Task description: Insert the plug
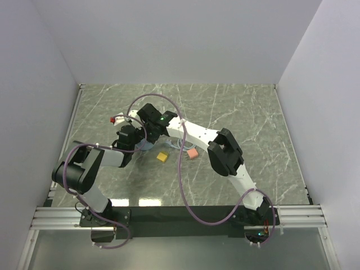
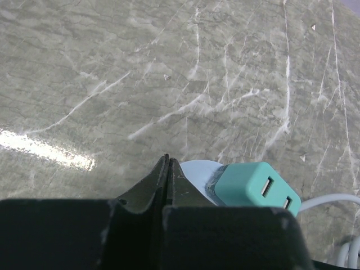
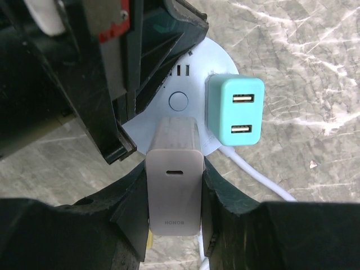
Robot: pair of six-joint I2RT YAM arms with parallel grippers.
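Right end effector [image 3: 174, 169] is clamped on a pale grey HONOR charger [image 3: 173, 146], held against the near part of a round white socket hub [image 3: 190, 79] on the marble worktop [image 3: 304, 67]. A teal USB charger [image 3: 235, 112] sits plugged in beside it. Left end effector [image 2: 167, 169], fingers together, touches the hub's rim.

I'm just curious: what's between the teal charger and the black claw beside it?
In the right wrist view, only the face of the white disc, bare but for a round button and slots.

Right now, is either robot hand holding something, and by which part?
The right gripper clamps the grey HONOR charger by its two long sides. The left gripper is shut empty beside the round socket hub.
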